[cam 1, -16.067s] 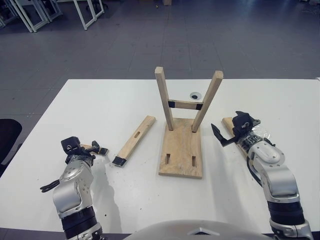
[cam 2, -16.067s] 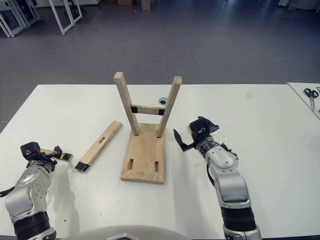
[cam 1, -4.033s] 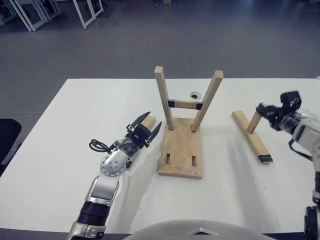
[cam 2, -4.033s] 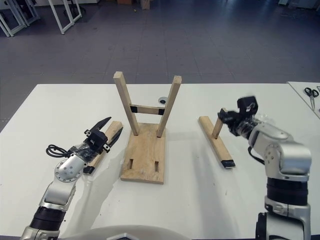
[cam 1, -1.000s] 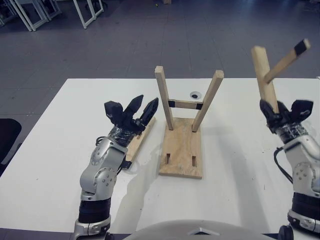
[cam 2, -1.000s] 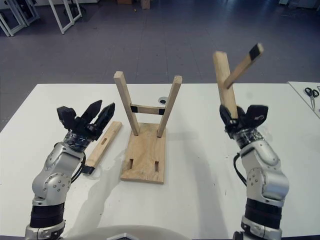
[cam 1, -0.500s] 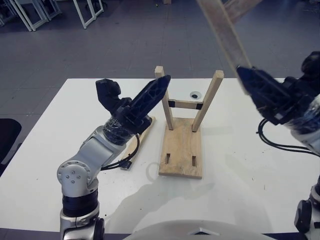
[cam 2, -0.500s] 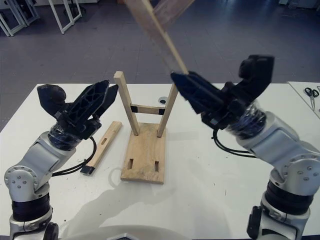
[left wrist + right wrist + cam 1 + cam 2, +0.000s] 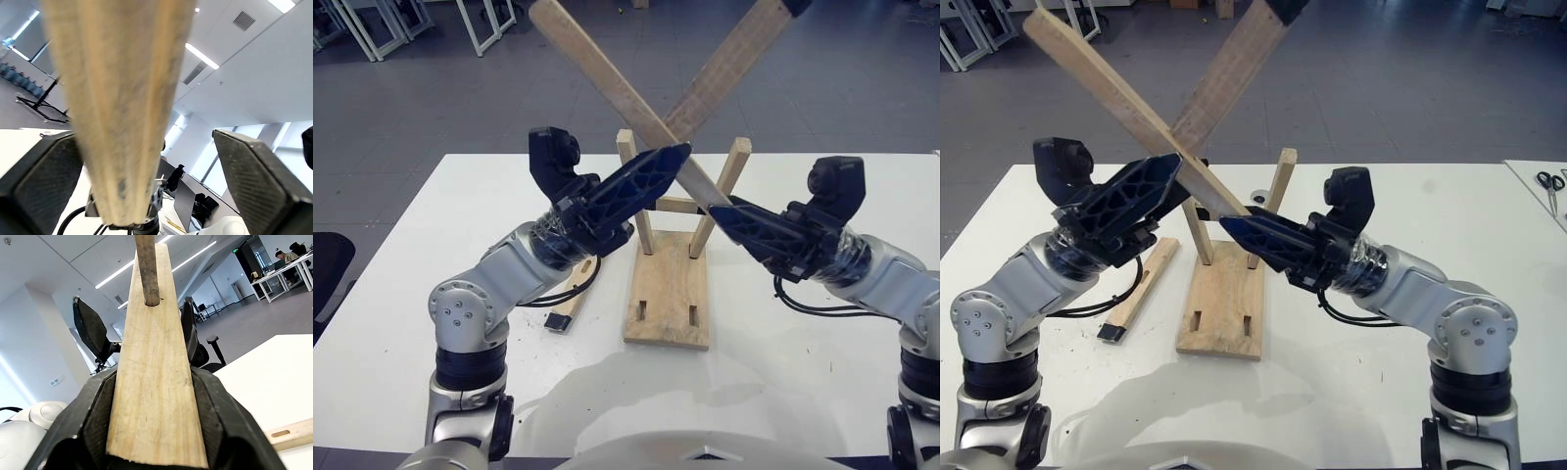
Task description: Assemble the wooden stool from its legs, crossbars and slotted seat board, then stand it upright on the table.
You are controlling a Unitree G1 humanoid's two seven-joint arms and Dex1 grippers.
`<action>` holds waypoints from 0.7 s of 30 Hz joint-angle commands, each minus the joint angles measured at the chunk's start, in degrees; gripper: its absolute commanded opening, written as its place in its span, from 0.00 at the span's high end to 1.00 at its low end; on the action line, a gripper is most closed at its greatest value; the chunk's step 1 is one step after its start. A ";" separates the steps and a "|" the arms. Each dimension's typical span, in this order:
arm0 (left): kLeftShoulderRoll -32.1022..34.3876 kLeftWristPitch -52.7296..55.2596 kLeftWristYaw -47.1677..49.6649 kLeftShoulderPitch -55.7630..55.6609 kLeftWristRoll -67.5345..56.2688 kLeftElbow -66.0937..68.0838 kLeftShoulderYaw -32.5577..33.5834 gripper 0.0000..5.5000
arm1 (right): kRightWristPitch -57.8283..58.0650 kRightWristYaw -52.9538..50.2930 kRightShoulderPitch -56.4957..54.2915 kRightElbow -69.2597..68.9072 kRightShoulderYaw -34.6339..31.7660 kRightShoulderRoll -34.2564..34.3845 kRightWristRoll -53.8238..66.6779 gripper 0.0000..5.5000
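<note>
My right gripper (image 9: 719,211) is shut on the lower end of a wooden leg (image 9: 607,78) and holds it in the air above the table, slanting up to the left. A crossbar (image 9: 729,54) plugged into that leg's slot sticks up to the right; its joint shows in the right wrist view (image 9: 146,271). My left gripper (image 9: 677,157) is raised beside the same leg, open, with wood (image 9: 122,98) between its fingers (image 9: 259,181). The slotted seat board (image 9: 668,294) lies flat on the table with two legs (image 9: 634,191) and a crossbar (image 9: 677,205) standing in it.
A loose leg (image 9: 1141,282) lies on the white table (image 9: 803,392) left of the seat board, partly behind my left arm. A black cable (image 9: 558,301) hangs from the left wrist. Scissors (image 9: 1549,182) lie on a neighbouring table at the right.
Both arms have risen and closed in over the seat board. The right gripper swung the leg with its crossbar toward the middle, and the left gripper came up around it.
</note>
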 commanded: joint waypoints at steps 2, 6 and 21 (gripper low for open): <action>2.34 2.20 -2.24 -1.46 -0.59 1.09 0.30 0.34 | 0.12 0.54 1.11 -0.29 0.55 -0.69 -2.46 0.63; 4.58 4.08 -5.73 -1.43 3.00 2.61 0.71 0.44 | 0.15 1.05 1.66 -0.29 1.02 -0.65 -3.80 0.63; 4.79 3.29 -10.26 -0.72 12.76 8.27 3.78 0.63 | 1.27 5.62 3.74 -0.62 1.24 -2.68 -9.57 0.53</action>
